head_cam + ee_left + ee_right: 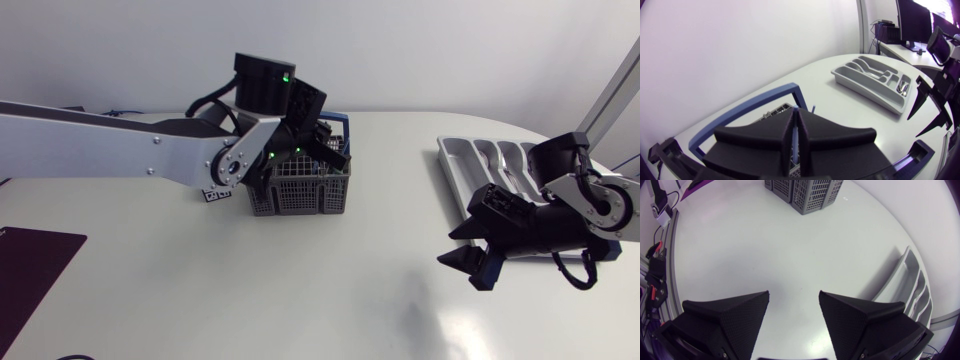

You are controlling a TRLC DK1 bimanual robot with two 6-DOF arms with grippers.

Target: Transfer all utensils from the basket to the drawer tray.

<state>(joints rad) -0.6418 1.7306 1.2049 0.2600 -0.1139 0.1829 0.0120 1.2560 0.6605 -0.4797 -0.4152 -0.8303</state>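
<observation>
Basket (pixel 300 195) of grey plastic mesh with a blue bail handle stands mid-table. Left gripper (pixel 796 116), above it, is clamped on a thin blue utensil (pixel 796 145) whose long axis is upright. Moulded grey drawer tray (pixel 450 158) lies well apart, beside right gripper (pixel 447 247), its wedge fingers spread.

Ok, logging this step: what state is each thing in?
Left gripper: shut on a thin blue handle.
Right gripper: open, empty.
Basket: upright, left gripper above it.
Drawer tray: metal pieces in one end compartment.
</observation>
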